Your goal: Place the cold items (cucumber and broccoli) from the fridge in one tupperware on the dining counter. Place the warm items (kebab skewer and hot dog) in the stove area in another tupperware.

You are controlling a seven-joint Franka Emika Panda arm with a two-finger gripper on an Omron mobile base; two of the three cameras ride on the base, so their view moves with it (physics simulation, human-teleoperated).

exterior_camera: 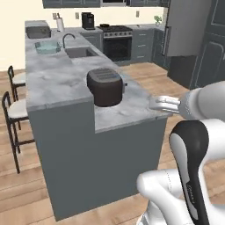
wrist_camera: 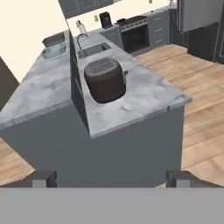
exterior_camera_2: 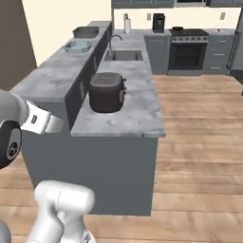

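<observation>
My gripper (wrist_camera: 113,179) is open and holds nothing; its hand (exterior_camera: 163,104) hovers off the near end of the island. On the raised dining counter (exterior_camera: 52,85) at the far end sit a clear teal tupperware (exterior_camera: 47,47) and a dark grey tupperware (exterior_camera: 38,31); both also appear in the hand view, clear (wrist_camera: 54,51) and dark (wrist_camera: 53,39). The stove (exterior_camera: 117,41) stands against the back wall. The fridge (exterior_camera: 184,26) stands at the far right with its grey door swung out. Cucumber, broccoli, kebab skewer and hot dog are out of view.
A dark toaster (exterior_camera: 104,87) stands on the lower island counter close in front of the hand. Behind it is a sink with a faucet (exterior_camera: 80,52). Two stools (exterior_camera: 13,110) line the island's left side. Wooden floor (exterior_camera_2: 199,123) lies open to the right.
</observation>
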